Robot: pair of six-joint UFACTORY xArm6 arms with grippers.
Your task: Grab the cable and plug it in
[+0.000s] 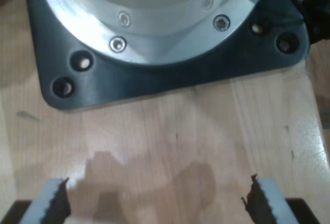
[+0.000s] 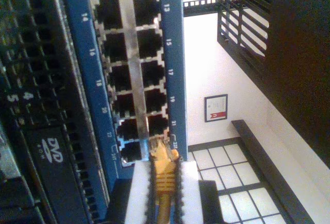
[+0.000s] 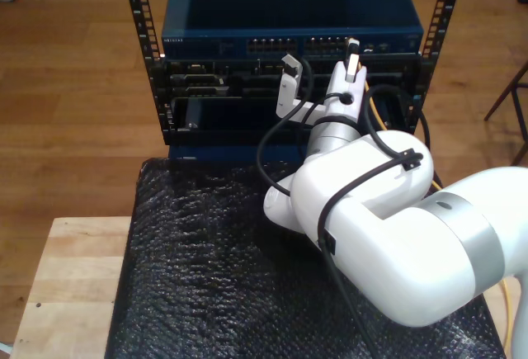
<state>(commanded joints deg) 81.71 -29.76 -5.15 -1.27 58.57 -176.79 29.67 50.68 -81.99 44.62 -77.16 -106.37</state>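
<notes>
Carefully, my second gripper (image 2: 164, 183), pinching the cable (image 2: 164, 203), should square its plug (image 2: 163, 152) with the switch port (image 2: 157, 126); my first gripper (image 1: 154, 198) hangs spread.

This looks like a robotics lab or test room fitted out for network hardware. An open black equipment rack (image 3: 140, 37) stands on a wooden floor (image 3: 74, 87) and holds a blue network switch (image 3: 289, 25) with numbered ports (image 2: 131, 74). Before it, a pale wood surface (image 3: 70, 285) carries a black padded mat (image 3: 206, 268) and a bolted-down arm base (image 1: 154, 54). A framed notice (image 2: 215, 107) hangs on a white wall.
</notes>
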